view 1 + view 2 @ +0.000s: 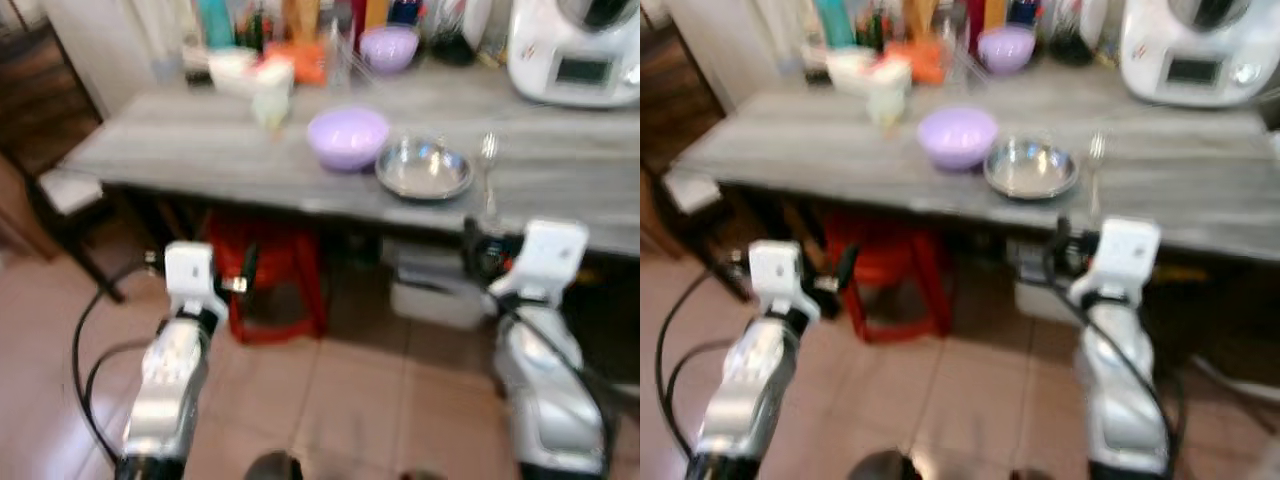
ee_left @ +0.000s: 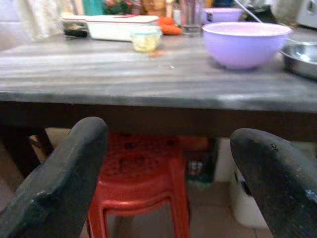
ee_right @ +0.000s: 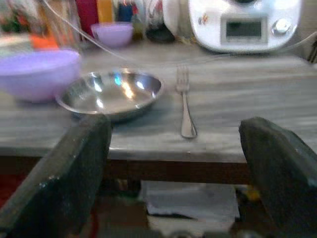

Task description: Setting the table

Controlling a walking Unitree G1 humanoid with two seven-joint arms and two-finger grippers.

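On the grey wooden table [image 1: 200, 140] a lilac bowl [image 1: 347, 137] stands beside a shallow steel dish [image 1: 424, 170]. A fork [image 1: 488, 170] lies just right of the dish, its handle toward the front edge. Both arms are held out low in front of the table. My left gripper [image 2: 168, 183] is open and empty, just in front of the table's edge and left of the bowl [image 2: 245, 42]. My right gripper [image 3: 173, 173] is open and empty too, level with the edge, facing the dish [image 3: 111, 91] and the fork [image 3: 185, 106].
A second lilac bowl [image 1: 389, 47], bottles, a white tray [image 2: 121, 26] and a small cup [image 1: 270, 100] crowd the back of the table. A white kitchen appliance [image 1: 575, 50] stands at the back right. A red stool [image 1: 275, 280] and a white box [image 1: 430, 295] sit underneath.
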